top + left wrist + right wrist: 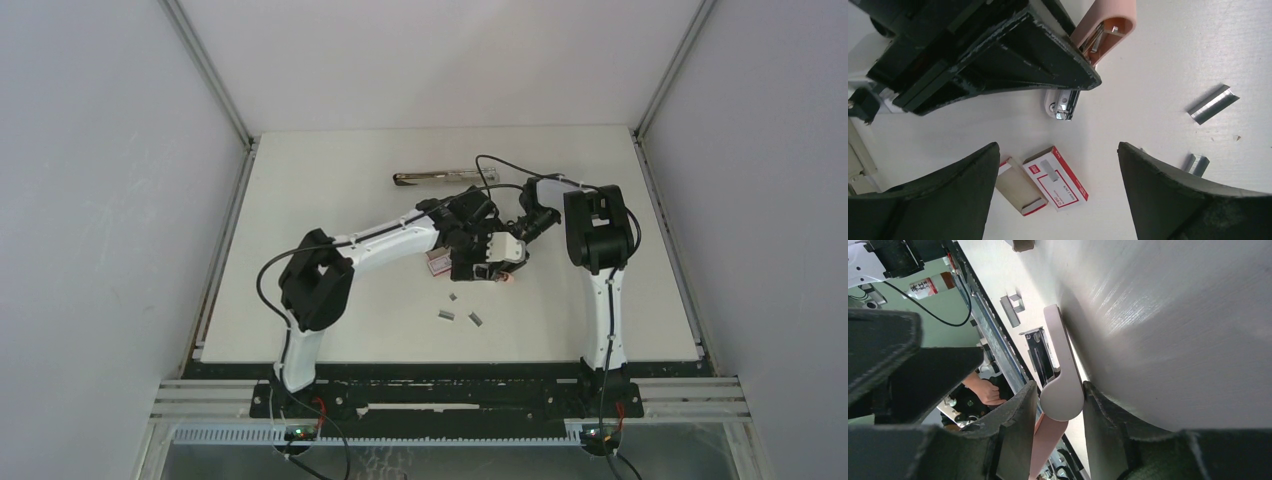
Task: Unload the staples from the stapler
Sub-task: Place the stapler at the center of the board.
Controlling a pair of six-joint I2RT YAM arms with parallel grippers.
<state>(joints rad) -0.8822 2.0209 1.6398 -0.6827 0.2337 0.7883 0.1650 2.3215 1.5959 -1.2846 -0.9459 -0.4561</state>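
Loose staples (1213,103) are noted already lying near the wide-spread left pincer (1057,147); pink stapler (1057,347) is pinched by right pincer (1059,390), emptying possibly unfinished.

Lab: white-walled enclosure (430,60), aluminium rails (450,398)

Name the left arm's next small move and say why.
Probably move the open left gripper to the mouth of the pink stapler to draw out more: metal shows inside it, the right gripper clamps its hinge end, and loose staples already lie on the table.
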